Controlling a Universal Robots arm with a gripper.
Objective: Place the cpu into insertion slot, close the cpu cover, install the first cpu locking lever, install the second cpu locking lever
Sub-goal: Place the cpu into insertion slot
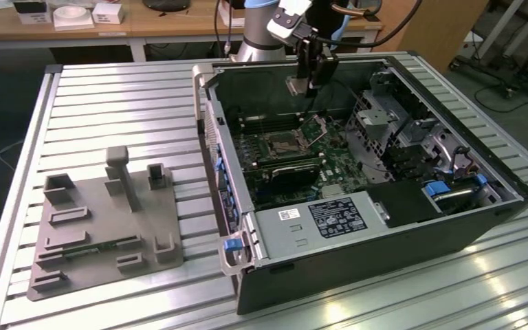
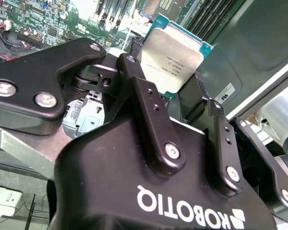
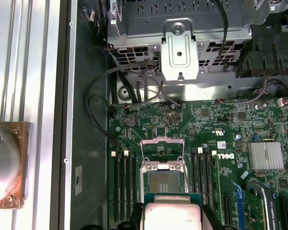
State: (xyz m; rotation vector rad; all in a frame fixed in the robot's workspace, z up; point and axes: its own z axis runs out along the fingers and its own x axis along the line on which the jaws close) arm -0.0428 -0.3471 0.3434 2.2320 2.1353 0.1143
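A bench point(image 1: 117, 103) of ribbed aluminium carries a grey moulded fixture plate point(image 1: 99, 227) and, at 3 o'clock from it in the exterior view, an open black computer case point(image 1: 356, 268). Wooden desks stand behind.

The claw point(image 1: 313, 82) hangs over the far part of the case. It pinches the cpu point(image 2: 174, 57) by two opposite edges between its black fingers point(image 2: 143, 96). The chip's flat silvery top faces the wrist, and a thin green border shows around the metal. It is in the air, well apart from the board.

The insertion slot point(image 3: 163, 181) lies under the chip and a little to the side. In the exterior view it is at about 7 o'clock from the claw, on the green motherboard point(image 3: 221, 120). It is a dark square bed with a bright metal rim, and long black memory slots point(image 3: 125, 184) run along both its sides. The cpu cover point(image 3: 162, 152), a thin shiny frame with a square opening, stands tilted up on the right edge of the slot, so I judge the bed is free to receive the chip. The chip is nearly square, and its edges look roughly parallel to the slot's edges.
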